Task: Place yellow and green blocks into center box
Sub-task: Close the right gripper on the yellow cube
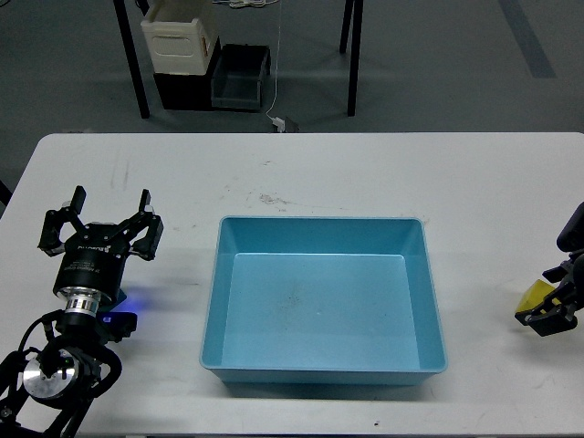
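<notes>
The light-blue tray (pixel 324 374) sits empty in the middle of the white table. My right gripper (pixel 550 306) is at the table's far right edge, well right of the tray, and its dark fingers close around the yellow block (pixel 533 297), low over the table. My left gripper (pixel 110 208) is left of the tray with its fingers spread wide and nothing between them. The green block is mostly hidden behind my left gripper.
Beyond the table's far edge, a cream crate (pixel 179 41) and a dark bin (pixel 241 78) stand on the floor between black legs (pixel 133 64). A small white object (pixel 281 121) lies on the floor by the far edge.
</notes>
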Controlling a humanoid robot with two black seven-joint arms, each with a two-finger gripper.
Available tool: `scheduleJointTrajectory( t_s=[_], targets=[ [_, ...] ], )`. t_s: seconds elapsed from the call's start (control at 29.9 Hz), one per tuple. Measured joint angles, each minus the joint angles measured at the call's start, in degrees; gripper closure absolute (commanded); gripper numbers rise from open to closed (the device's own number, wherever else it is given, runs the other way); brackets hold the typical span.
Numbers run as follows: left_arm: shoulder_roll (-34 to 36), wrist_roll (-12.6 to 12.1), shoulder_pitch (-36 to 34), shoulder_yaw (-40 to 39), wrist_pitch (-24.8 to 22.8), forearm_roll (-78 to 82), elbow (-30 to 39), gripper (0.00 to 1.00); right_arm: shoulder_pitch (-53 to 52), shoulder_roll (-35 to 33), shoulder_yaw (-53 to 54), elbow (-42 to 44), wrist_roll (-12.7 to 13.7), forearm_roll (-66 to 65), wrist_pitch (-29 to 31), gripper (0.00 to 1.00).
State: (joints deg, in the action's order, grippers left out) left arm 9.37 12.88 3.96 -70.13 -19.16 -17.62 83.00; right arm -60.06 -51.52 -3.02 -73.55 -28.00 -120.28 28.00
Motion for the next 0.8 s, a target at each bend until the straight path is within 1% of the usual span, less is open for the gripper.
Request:
scheduleJointTrajectory(
  t_s=[0.27,0.33,0.4,0.47,0.5,0.57,0.63,0.7,0.77,0.8],
  targets=[
    [-0.10,0.00,0.08,0.08,-0.09,0.00,-0.54,0.00,-1.78,0.39,-3.54,0.83,0.00,-0.69,0.00,0.02],
    [-0.10,0.00,0.08,0.08,-0.09,0.00,-0.55,0.00,-1.79,0.48,-3.63,1.11,0.00,-0.88,0.00,0.03],
    [-0.08,0.00,0.08,0.08,-0.09,0.00,-0.60,0.00,-1.80,0.53,-3.67,1.26,0.00,-0.90,0.00,0.07],
    [-0.07,0.01,0.08,0.08,-0.09,0.01,-0.65,0.00,-1.76,0.65,-3.72,1.33,0.00,-0.95,0.00,0.14],
    [-0.04,0.02,0.08,0.08,-0.09,0.01,-0.70,0.00,-1.64,0.68,-3.73,1.36,0.00,-0.98,0.00,0.19],
    [0.01,0.04,0.08,0.08,-0.09,0.01,-0.88,0.00,-1.38,0.71,-3.81,1.41,0.00,-1.16,0.00,0.36],
    [0.02,0.04,0.08,0.08,-0.09,0.01,-1.00,0.00,-1.27,0.71,-3.83,1.42,0.00,-1.66,0.00,0.44],
    [0.03,0.04,0.06,0.08,-0.09,0.01,-1.17,0.00,-1.26,0.71,-3.83,1.48,0.00,-2.60,0.00,0.56],
    [0.03,0.04,0.02,0.08,-0.09,0.01,-1.35,0.00,-1.25,0.72,-3.83,1.81,0.00,-3.22,0.00,0.60],
    [0.04,0.04,0.01,0.08,-0.09,0.00,-1.39,0.00,-1.22,0.74,-3.83,2.16,0.00,-3.35,0.00,0.64]
  ],
)
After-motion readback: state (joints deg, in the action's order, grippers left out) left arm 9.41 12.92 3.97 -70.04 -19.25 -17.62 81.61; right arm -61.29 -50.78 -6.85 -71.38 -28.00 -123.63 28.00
